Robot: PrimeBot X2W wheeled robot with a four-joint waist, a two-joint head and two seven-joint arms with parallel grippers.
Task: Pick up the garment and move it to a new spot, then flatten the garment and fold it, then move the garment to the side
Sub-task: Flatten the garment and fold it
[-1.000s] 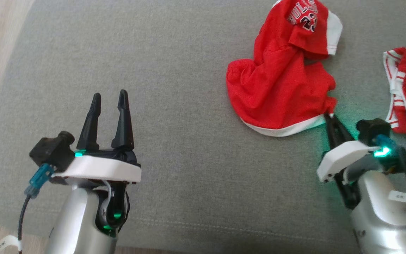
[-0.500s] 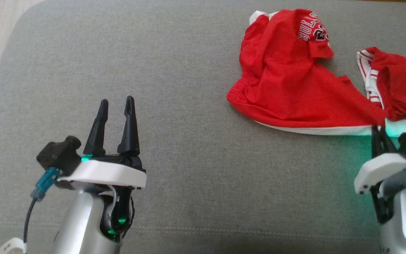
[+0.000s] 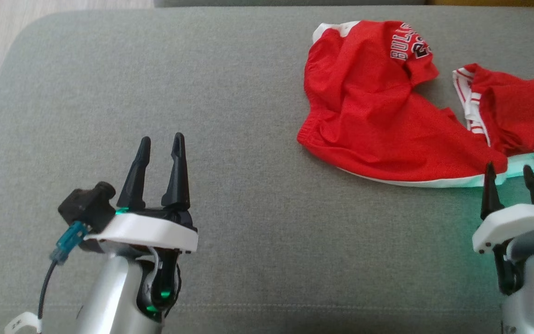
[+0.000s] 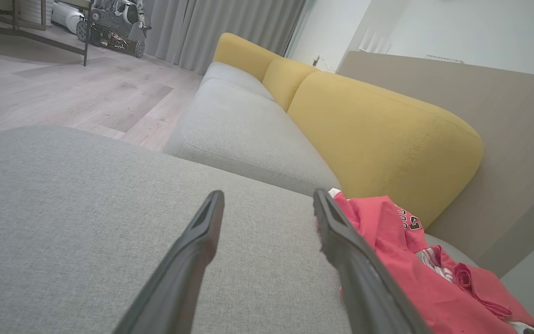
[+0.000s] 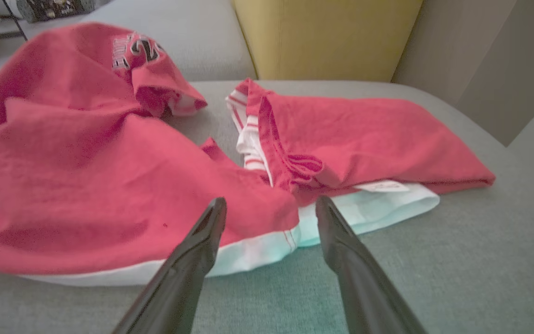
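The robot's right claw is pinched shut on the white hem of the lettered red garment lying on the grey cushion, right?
Not quite: the right gripper is open, its two fingers spread apart at the white hem of the lettered red garment on the grey cushion, clamping nothing. The right wrist view shows the gap plainly.
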